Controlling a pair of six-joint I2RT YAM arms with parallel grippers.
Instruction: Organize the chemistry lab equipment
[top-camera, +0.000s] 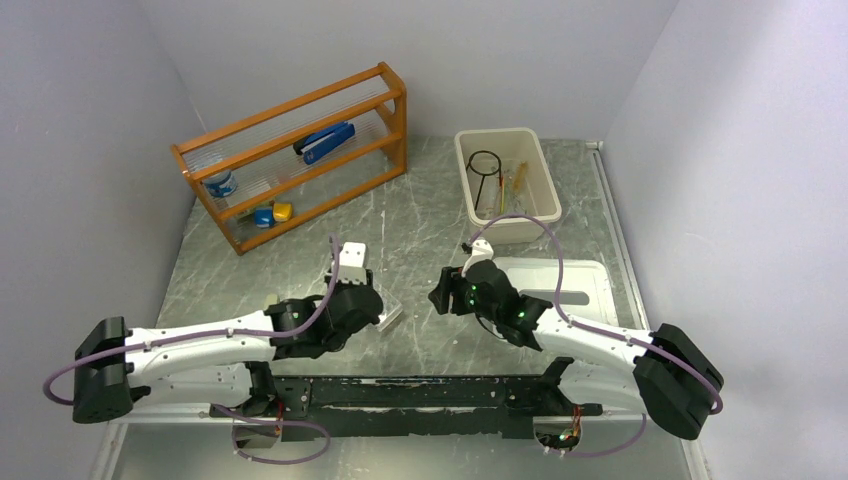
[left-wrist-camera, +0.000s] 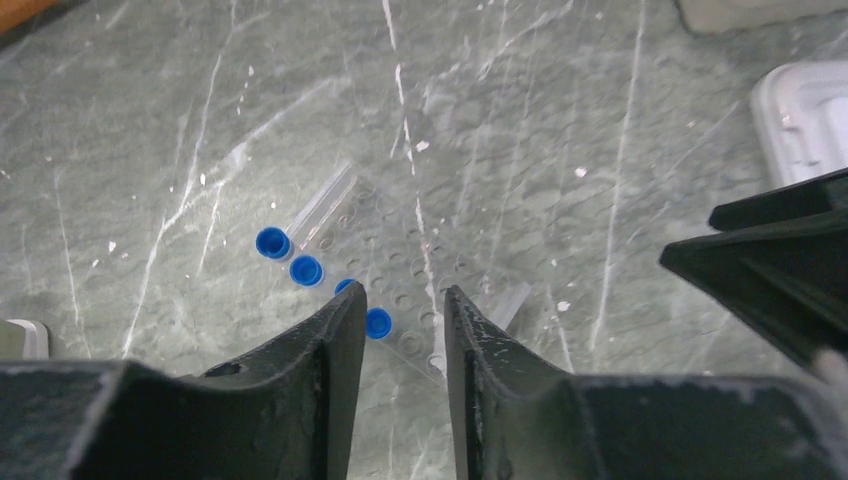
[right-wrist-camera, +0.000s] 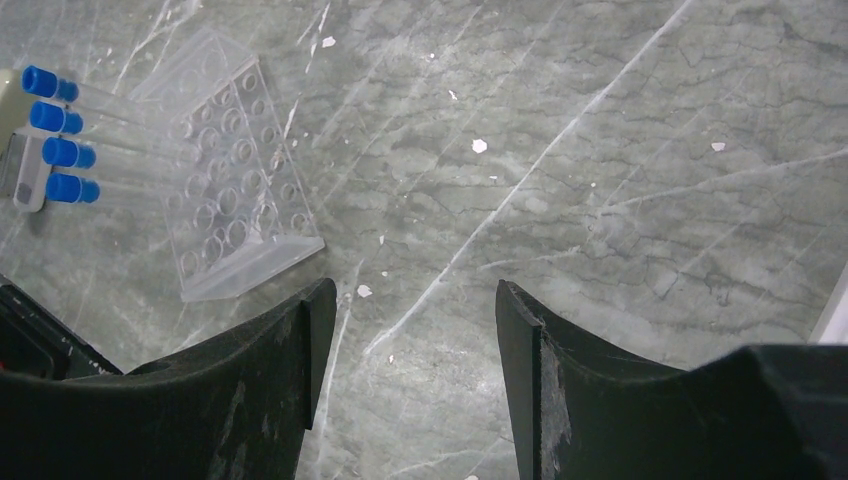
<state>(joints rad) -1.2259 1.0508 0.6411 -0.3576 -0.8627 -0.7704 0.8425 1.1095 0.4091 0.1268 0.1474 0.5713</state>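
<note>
The left fingers (left-wrist-camera: 403, 292) are standing a little apart, with a narrow gap showing between the tips, and they are gripping nothing that can be seen. They are hanging over the clear tube rack (left-wrist-camera: 400, 250), which is lying on the grey marbled tabletop (left-wrist-camera: 150, 120) directly beneath and just ahead of them. Four clear tubes (left-wrist-camera: 306, 269) with blue caps are sitting pushed through the rack's holes. Their caps are lining up in a slanting row off the left-hand tip, and the nearest cap is showing in the gap between the two tips. The tips are not touching the rack. The right fingers (right-wrist-camera: 415, 288) are standing wide apart with nothing between them, hovering over the tabletop itself. From them the rack is lying ahead and toward the left arm's side, apart from the tips, with the blue caps pointing farther that way. Well beyond the right fingers, at the far side of the tabletop, a beige bin (top-camera: 495, 132) is holding a black wire ring stand (top-camera: 485, 165) and some thin rods (top-camera: 505, 188). Far ahead of the left fingers a wooden shelf (top-camera: 290, 107) is carrying a blue stapler (top-camera: 325, 143).
</note>
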